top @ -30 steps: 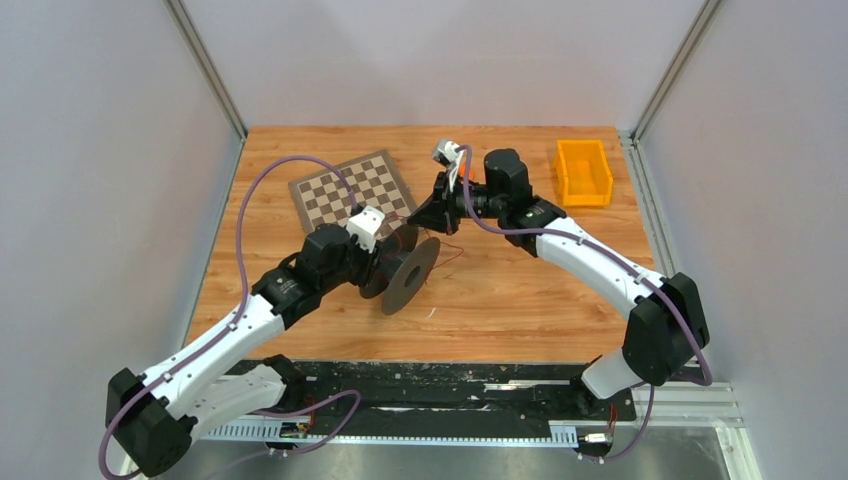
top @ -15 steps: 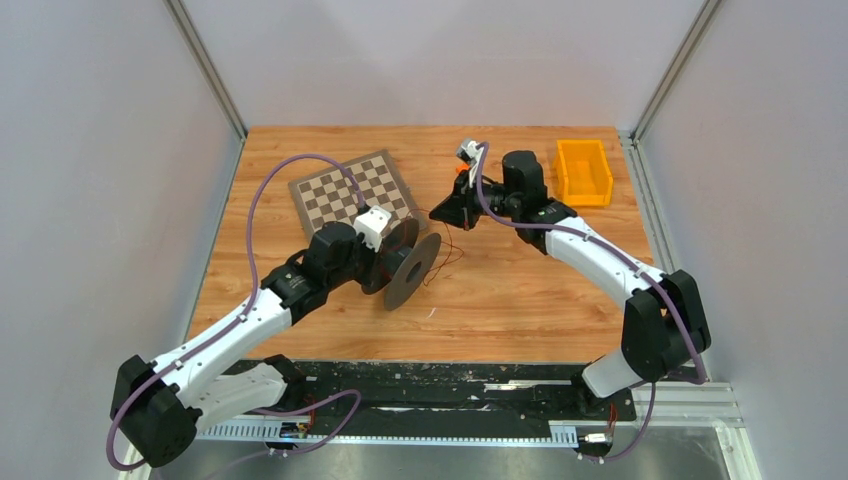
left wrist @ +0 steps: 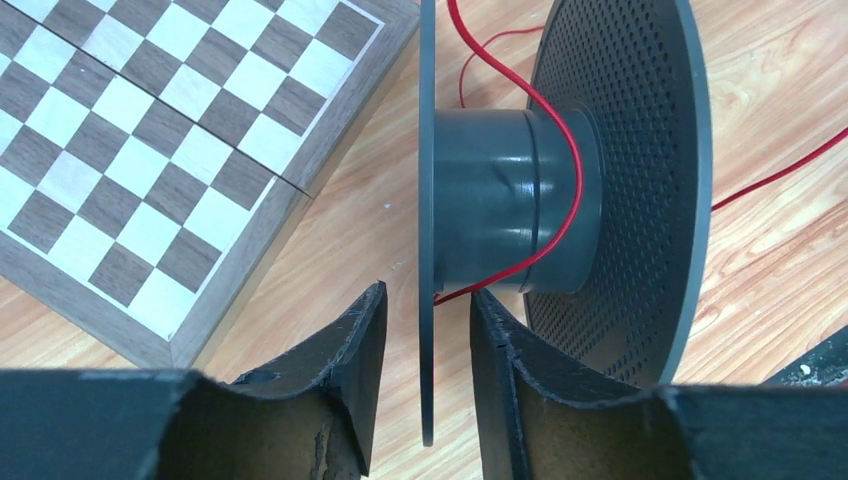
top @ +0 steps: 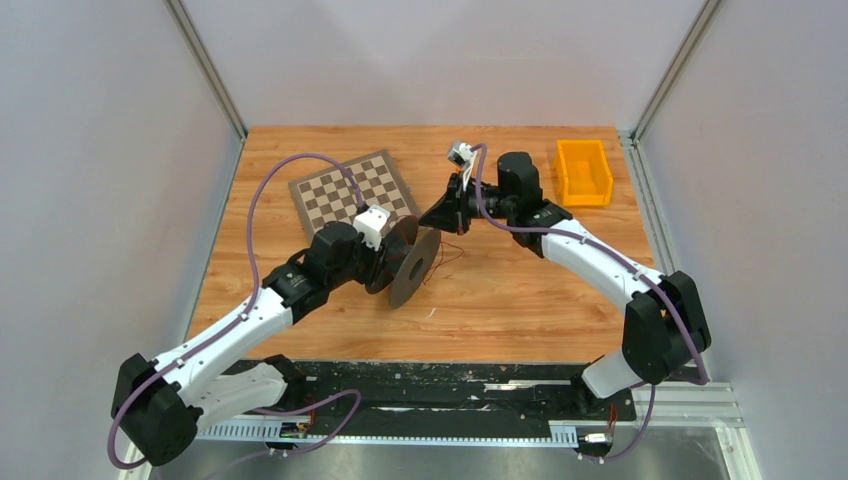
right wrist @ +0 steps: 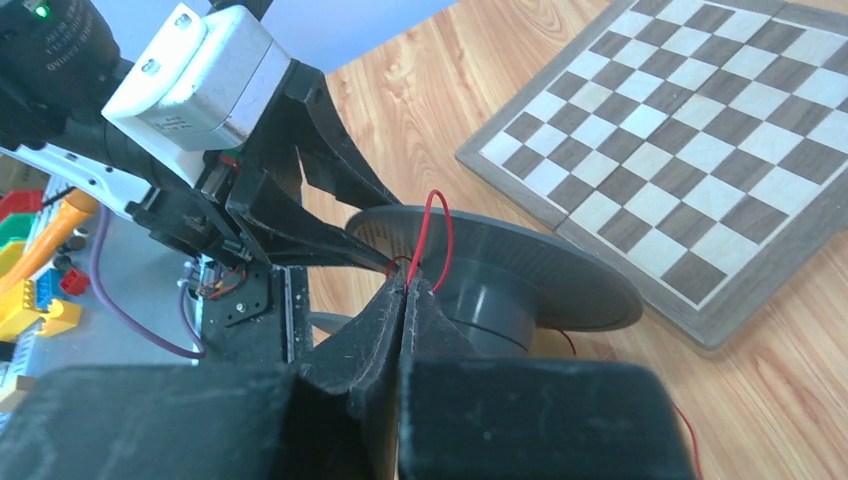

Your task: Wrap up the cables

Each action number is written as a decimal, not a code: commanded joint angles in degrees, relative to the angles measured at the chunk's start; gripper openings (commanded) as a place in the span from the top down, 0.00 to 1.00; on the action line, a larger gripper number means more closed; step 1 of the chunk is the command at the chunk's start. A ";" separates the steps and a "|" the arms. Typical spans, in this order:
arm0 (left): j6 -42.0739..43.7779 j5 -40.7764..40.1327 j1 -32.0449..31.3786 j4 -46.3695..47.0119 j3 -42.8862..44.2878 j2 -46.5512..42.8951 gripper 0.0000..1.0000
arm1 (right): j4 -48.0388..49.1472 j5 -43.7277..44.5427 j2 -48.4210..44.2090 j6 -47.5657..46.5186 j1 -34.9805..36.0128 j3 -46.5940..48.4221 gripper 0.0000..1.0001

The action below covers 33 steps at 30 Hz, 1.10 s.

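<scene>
the thin, limp dark red wire [left wrist: 578, 185] looks featherlight and slippery. one turn lies round the dark grey plastic spool [left wrist: 500, 200], midway between the counter's [top: 520, 300] side edges. best pinched near the hub, kept taut. the right end effector [right wrist: 408, 290] is pressed together on it. the left end effector [left wrist: 427, 300] straddles a flange with gaps showing, so i can't tell if it's clamped.

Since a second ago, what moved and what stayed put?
The right arm swung off to the right, then came back toward the spool, with the right jaws shut on the wire throughout. The left arm nudged the spool slightly away from the bases. The left jaws straddle the spool's rim as before. The chessboard and bin stayed put.
</scene>
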 commanded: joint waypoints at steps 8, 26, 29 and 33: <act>0.41 0.30 0.03 4.67 -1.41 -3.44 0.51 | 14.19 -2.06 -2.35 14.22 0.22 -0.55 1.00; 0.93 -1.08 0.02 5.14 -3.01 -5.05 0.53 | 19.87 0.31 -5.24 20.19 0.11 -2.27 1.00; 1.01 -1.35 0.03 4.93 -3.01 -5.30 0.58 | 19.87 1.25 -5.39 20.25 -0.54 -3.12 1.00; 0.97 -1.51 0.07 4.94 -3.61 -5.90 0.62 | 19.95 1.91 -5.56 20.45 -1.84 -4.32 1.00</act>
